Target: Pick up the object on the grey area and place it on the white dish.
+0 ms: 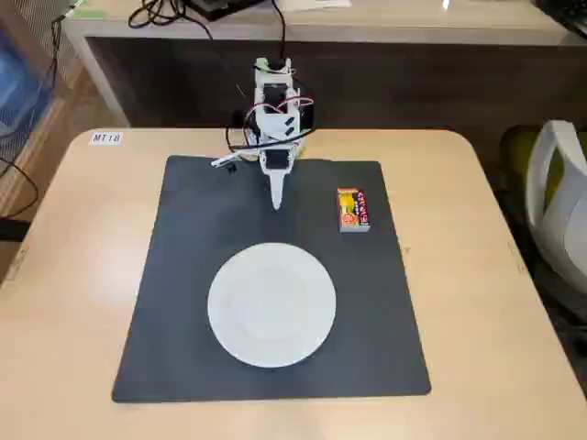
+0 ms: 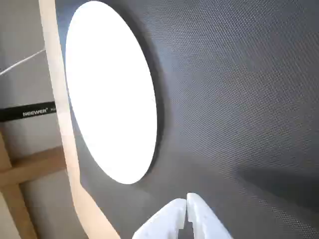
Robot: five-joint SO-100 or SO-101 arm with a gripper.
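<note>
The wrist view cuts off the white dish [image 2: 112, 94] and misses the object [image 1: 352, 210]. The claw [image 2: 187, 199] is closed, empty, above the grey area [image 1: 193, 266].

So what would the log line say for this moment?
gripper: shut, empty, above mat | box: on mat, untouched | plate: empty | phase: pre-reach

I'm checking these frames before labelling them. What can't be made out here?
- Lettering on the box: too small and blurred in the fixed view.
- The box is outside the wrist view altogether.
- Plate: overexposed in the wrist view, so its surface is unreadable.
- Claw: cut off by the wrist view's bottom edge; only the touching tips show.
</note>
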